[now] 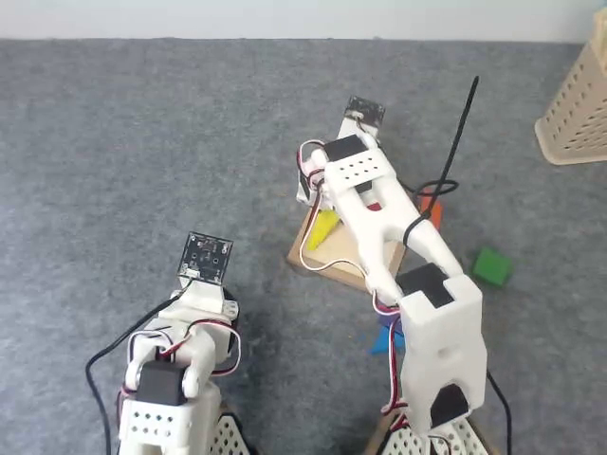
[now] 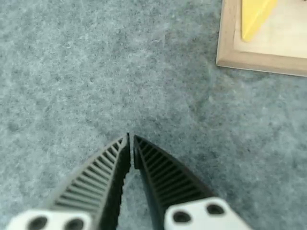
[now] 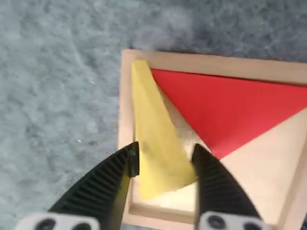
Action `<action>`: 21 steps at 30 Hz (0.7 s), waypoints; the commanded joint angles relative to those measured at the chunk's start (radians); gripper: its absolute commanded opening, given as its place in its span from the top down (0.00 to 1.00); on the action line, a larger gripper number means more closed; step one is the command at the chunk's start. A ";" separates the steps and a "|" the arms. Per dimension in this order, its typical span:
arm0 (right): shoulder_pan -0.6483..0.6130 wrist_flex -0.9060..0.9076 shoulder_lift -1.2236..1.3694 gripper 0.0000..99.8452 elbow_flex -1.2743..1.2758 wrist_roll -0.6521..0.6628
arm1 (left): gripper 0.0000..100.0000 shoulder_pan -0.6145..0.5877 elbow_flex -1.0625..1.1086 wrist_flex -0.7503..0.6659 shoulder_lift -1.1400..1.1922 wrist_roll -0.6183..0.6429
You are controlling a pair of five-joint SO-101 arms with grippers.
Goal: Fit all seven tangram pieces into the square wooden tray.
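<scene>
The square wooden tray lies on the grey carpet under my right arm. In it a red triangle lies flat, and a yellow piece leans tilted along the tray's rim. My right gripper is shut on the yellow piece, one finger on each side. Outside the tray lie a green piece, an orange piece and a blue piece, partly hidden by the arm. My left gripper is shut on nothing above bare carpet, a short way from the tray's corner.
A beige perforated tower stands at the far right edge. Cables hang off the right arm over the tray's left side. Open carpet stretches to the left of the tray and behind it.
</scene>
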 commanded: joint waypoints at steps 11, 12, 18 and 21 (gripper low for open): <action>0.016 0.131 -0.240 0.79 -0.064 0.163 | 0.99 0.000 -0.019 0.006 -0.021 0.006; 0.027 0.122 -0.259 0.81 -0.049 0.176 | 0.99 0.000 -0.019 0.006 -0.021 0.006; 0.079 -0.081 -0.329 1.00 0.158 0.396 | 0.99 0.000 -0.019 0.006 -0.021 0.006; 0.107 -0.176 -0.403 0.99 0.333 0.446 | 0.99 0.000 -0.019 0.006 -0.021 0.006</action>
